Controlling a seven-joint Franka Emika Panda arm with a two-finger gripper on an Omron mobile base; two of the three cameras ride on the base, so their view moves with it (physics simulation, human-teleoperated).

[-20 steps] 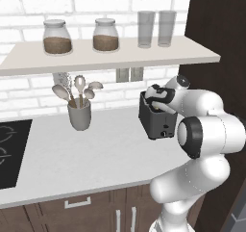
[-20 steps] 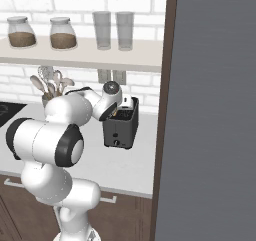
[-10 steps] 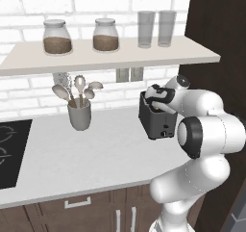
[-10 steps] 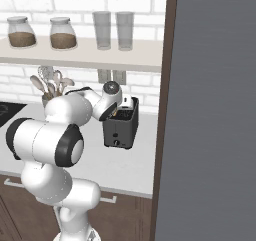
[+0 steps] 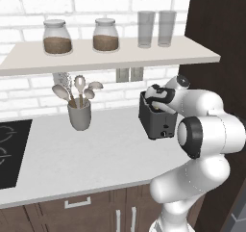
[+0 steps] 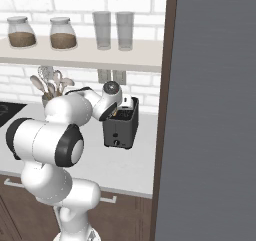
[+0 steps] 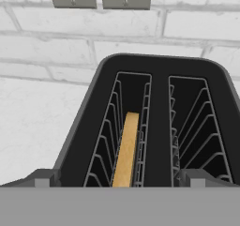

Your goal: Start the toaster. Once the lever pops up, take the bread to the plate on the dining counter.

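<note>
Fingers (image 7: 120, 180) spread wide, holding nothing, unmoved over the past second | toaster (image 5: 156, 118) directly below them on the surface | bread (image 7: 125, 150) deep in one slot | judgement: lever already pressed, toasting under way.

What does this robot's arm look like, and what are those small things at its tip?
The arm is glossy white, built of rounded, bulging segments with dark grey-black rings at the joints. At its tip sit two small dark grey, blocky fingers, each with a lighter square on its end. No cables or markings show.
</note>
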